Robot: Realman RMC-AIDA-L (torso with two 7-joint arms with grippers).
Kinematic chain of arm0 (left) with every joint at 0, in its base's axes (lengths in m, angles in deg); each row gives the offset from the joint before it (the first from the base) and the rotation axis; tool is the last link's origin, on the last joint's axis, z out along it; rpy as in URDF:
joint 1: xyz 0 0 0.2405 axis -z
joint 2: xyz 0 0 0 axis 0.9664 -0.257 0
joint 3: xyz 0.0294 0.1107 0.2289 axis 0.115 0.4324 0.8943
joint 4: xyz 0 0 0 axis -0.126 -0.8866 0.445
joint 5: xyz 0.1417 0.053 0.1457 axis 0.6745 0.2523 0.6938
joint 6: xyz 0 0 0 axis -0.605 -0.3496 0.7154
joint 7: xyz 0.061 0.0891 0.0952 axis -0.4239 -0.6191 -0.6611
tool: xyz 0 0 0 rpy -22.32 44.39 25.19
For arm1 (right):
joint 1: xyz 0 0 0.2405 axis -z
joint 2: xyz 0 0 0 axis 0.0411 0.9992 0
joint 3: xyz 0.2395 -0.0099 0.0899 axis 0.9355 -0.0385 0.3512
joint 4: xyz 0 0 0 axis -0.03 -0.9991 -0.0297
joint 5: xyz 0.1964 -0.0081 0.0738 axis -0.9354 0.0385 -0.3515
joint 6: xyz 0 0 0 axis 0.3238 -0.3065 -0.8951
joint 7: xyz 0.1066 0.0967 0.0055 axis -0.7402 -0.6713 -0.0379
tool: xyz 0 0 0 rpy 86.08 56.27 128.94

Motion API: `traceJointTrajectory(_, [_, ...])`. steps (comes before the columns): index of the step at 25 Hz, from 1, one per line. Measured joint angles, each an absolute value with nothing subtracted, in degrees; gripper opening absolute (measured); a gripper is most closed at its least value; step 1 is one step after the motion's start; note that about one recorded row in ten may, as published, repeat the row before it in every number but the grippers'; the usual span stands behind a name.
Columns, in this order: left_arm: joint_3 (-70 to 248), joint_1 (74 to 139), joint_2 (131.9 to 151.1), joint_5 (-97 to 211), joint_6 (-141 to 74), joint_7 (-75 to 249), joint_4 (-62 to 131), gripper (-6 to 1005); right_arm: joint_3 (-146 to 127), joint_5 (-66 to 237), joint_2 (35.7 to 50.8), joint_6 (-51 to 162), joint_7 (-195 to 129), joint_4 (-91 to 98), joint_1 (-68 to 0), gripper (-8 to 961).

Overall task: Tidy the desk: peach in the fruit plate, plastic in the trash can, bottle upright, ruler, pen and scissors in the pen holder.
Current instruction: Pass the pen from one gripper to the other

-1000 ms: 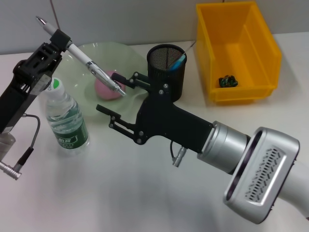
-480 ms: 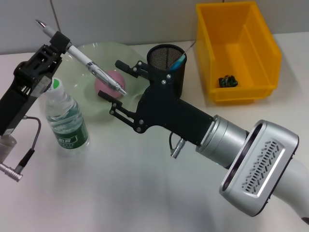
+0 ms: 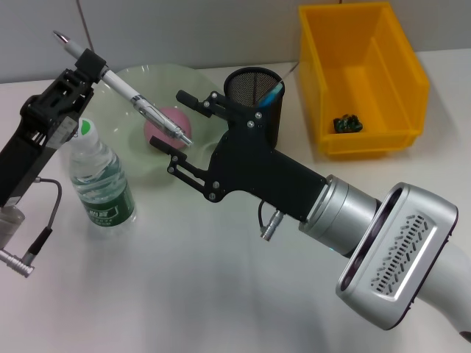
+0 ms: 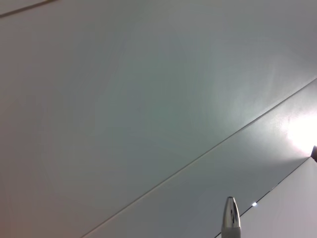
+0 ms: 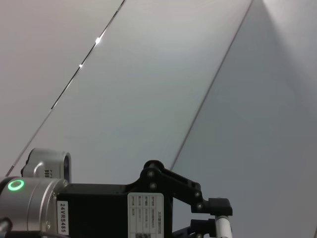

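Left claw (image 3: 88, 65) gripping pen (image 3: 136, 99) aslant above plate (image 3: 199, 84), right claw (image 3: 175, 120) part open around pen's clicker end, peach (image 3: 165, 126) beneath

Head cam: high, angled forward and down at the surface (image 3: 184, 294), both arms close in frame, pen holder (image 3: 255, 103) mid-scene. Left wrist cam: aimed up and away from the pen holder at blank wall/ceiling panels, only the pen (image 4: 231, 220) tip pokes into frame, very near the lens. Right wrist cam: also tilted up at panels, catches the left claw (image 5: 218, 218) and its arm body at close range. Overlap: pen shows in head and left wrist views; left claw shows in head and right wrist views
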State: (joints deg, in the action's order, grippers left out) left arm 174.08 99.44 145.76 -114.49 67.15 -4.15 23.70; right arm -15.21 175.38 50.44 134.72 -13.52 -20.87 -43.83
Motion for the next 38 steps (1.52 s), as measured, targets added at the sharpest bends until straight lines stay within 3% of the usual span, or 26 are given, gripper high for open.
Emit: traceJointTrajectory(38, [178.8,99.4,145.76,-119.3,66.5,-4.2,22.7,155,-14.4,175.8,50.44,133.5,-13.3,-21.0,-44.7,442])
